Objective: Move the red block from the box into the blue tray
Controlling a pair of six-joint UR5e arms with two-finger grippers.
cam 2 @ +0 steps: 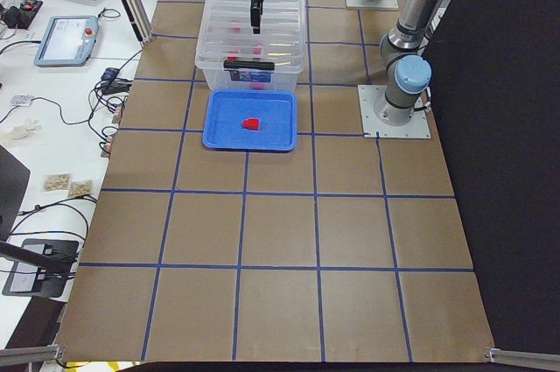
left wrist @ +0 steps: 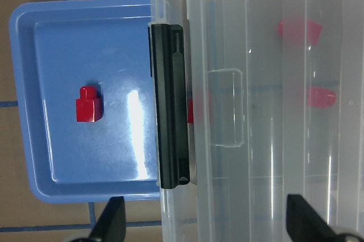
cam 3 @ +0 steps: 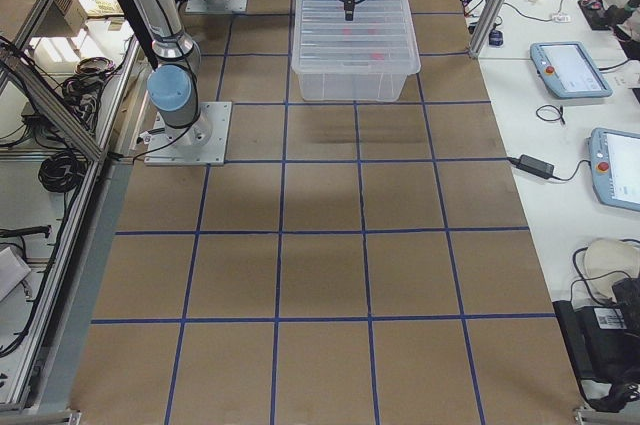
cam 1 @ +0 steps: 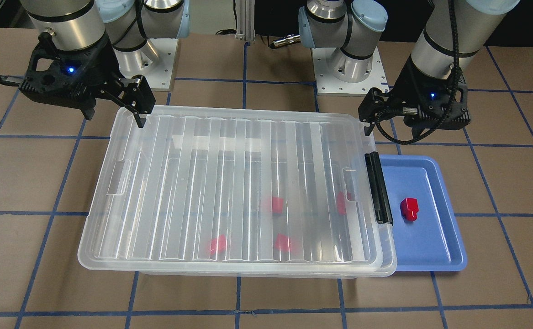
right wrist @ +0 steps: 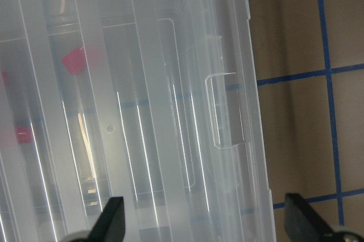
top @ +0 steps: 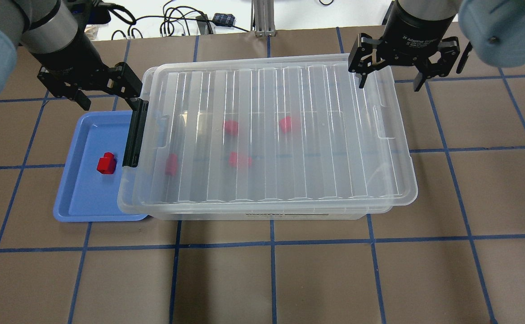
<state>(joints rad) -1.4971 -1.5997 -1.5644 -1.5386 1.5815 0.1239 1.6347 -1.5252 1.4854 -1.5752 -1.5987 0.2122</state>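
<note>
red block (top: 106, 163): glossy, squarish, stubbed; lies in smooth blue tray (top: 82, 198)
box (top: 334, 135): clear plastic, ribbed lid on
left end effector (top: 109, 96): wide open, empty
right end effector (top: 389, 83): wide open, empty

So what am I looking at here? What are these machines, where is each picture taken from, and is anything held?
These are two robot arms at a table. Each ends in a two-fingered end effector. Four pictures come from fixed cameras: one facing the robot, one over its shoulders, one at each table end. Two come from cameras on the wrists, looking down. On the table stands a clear box with a ribbed lid on it and a black latch; four red blocks show blurred through the lid. Beside it lies a blue tray holding one red block. The left end effector and the right end effector hover near opposite ends of the box, both open, holding nothing.
</note>
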